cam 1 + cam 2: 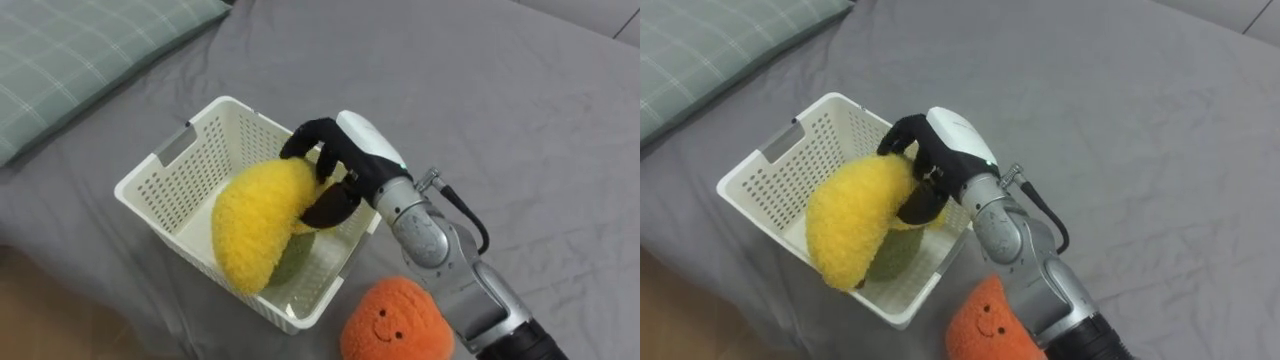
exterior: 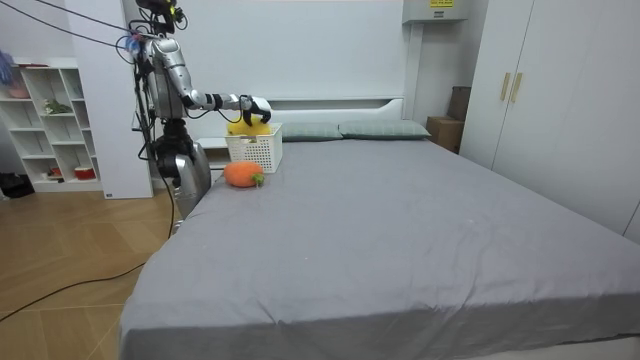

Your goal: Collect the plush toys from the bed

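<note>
In the eye views, the right hand point(image 1: 340, 160) is releasing a yellow plush toy point(image 1: 255, 225) that is sitting partly inside the white perforated basket point(image 1: 160, 205). An orange smiling plush point(image 1: 395, 320) is lying just beside the basket. In the room view, the robot is standing beside the grey bed point(image 2: 400, 230).

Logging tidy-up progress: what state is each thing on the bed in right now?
white basket: upright on the bed.
yellow plush toy: being released, partly inside the white basket.
right hand: opening to release the yellow plush toy.
orange plush toy: lying on the bed, outside the white basket.
</note>
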Tool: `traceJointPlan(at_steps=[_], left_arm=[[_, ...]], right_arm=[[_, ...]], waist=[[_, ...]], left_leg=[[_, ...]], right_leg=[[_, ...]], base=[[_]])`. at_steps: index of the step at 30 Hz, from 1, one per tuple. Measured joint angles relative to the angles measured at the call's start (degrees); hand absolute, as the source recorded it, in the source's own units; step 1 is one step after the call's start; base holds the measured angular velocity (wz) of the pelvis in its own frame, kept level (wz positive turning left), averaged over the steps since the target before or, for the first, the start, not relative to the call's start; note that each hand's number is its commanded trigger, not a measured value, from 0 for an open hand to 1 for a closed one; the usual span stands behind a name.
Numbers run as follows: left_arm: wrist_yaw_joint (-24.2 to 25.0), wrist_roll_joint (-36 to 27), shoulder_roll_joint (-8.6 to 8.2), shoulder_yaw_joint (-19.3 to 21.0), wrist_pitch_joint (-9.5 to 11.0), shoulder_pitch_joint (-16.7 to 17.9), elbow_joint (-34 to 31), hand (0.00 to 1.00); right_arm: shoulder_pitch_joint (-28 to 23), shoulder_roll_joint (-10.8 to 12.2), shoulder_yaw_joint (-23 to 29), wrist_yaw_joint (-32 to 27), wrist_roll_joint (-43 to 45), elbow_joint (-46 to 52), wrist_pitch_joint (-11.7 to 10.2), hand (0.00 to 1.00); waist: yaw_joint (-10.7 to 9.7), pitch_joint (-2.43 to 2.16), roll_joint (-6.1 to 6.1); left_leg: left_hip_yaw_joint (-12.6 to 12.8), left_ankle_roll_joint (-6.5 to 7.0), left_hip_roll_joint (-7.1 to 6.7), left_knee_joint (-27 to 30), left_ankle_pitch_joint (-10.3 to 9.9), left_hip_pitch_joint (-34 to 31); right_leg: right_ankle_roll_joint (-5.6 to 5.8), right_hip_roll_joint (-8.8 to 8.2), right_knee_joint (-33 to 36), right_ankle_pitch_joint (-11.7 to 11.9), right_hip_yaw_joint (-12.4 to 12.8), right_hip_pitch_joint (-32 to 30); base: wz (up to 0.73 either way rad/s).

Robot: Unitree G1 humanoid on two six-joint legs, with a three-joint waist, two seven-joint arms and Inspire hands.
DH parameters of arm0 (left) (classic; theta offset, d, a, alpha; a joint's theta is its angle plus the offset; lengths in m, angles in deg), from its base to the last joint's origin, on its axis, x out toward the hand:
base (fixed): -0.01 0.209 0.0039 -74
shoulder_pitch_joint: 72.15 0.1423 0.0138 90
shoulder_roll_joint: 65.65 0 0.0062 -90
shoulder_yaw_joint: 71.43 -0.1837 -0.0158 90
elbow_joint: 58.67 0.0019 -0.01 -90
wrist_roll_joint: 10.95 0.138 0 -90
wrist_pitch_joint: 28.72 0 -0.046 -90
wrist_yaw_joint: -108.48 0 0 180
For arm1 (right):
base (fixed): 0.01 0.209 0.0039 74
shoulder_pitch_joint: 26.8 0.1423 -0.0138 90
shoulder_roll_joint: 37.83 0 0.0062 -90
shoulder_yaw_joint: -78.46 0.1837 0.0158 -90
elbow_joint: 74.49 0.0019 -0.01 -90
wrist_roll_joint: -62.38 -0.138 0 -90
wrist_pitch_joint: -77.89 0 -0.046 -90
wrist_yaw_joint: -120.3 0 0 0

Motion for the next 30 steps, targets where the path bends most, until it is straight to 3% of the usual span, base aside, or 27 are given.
traceJointPlan(at_steps=[19,30], left_arm=[[1.1,0.0,0.03,0.2,0.0,0.1,0.0,0.00],[1.0,0.0,0.12,1.3,0.0,0.3,0.4,0.00]], right_arm=[[0.0,0.1,0.2,-0.9,-0.6,0.0,-0.2,0.00],[0.0,-0.4,3.3,-3.8,-5.0,0.0,-0.7,0.00]], waist=[[0.0,0.10,0.14],[-1.7,0.22,0.32]], left_leg=[[0.2,0.00,0.00,0.1,0.0,0.1],[-0.1,0.00,-0.03,0.3,0.0,0.2]], right_leg=[[0.00,-0.03,0.0,0.0,0.1,0.2],[0.00,-0.06,0.1,0.0,0.1,0.2]], base=[[0.00],[0.00]])
